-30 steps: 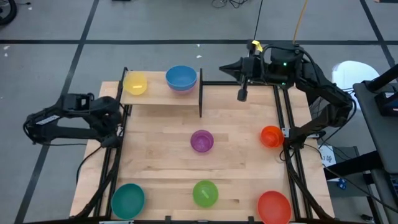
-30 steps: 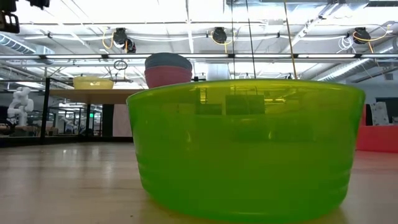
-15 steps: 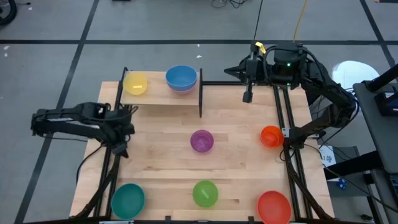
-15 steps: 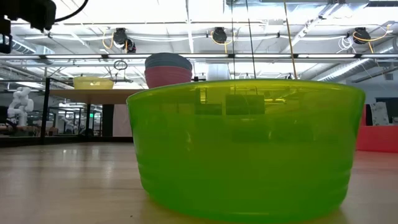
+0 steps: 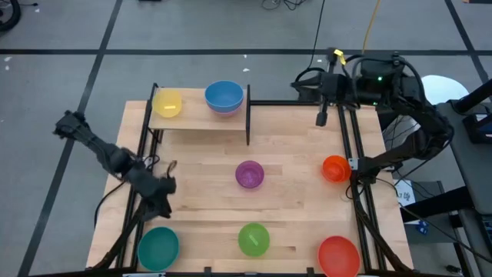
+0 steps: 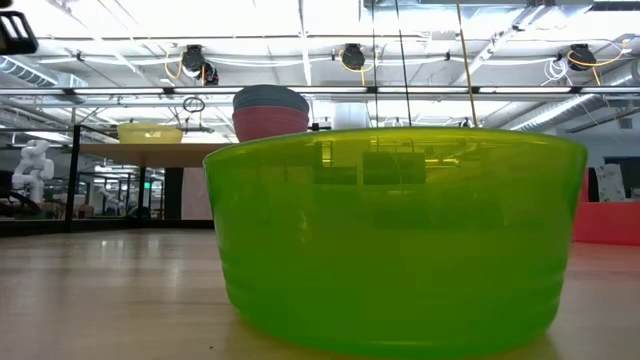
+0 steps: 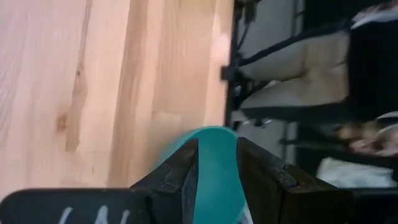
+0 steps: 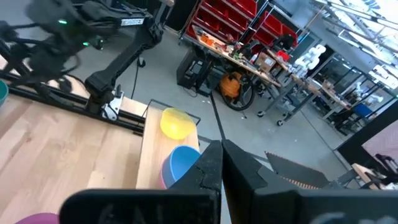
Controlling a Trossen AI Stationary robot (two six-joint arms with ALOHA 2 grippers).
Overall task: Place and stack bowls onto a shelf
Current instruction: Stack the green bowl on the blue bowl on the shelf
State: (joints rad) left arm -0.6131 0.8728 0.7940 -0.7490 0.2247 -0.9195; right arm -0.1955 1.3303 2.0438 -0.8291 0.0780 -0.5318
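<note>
On the shelf (image 5: 196,117) at the far left stand a yellow bowl (image 5: 167,102) and a blue bowl (image 5: 224,96) nested in a pink one (image 6: 270,122). On the tabletop rest purple (image 5: 249,175), orange (image 5: 335,168), green (image 5: 254,238), red (image 5: 339,256) and teal (image 5: 158,248) bowls. My left gripper (image 5: 161,206) hangs open just beyond the teal bowl, slanting down toward it. In its wrist view the teal rim (image 7: 214,155) shows between the fingers (image 7: 180,174), apart from them. My right gripper (image 5: 323,117) is shut, high over the far right.
A black frame rail (image 5: 347,146) runs along the table's right side, and another along the left (image 5: 138,208). Thin black posts (image 5: 247,115) stand at the shelf's corners. The green bowl (image 6: 395,235) fills the low view. Bare wood lies between the purple and teal bowls.
My left gripper has swung from beside the shelf toward the table's near edge and down, still moving toward the teal bowl with its wrist rolled. My right gripper has drifted toward the table's right edge, staying high. No bowl has moved.
</note>
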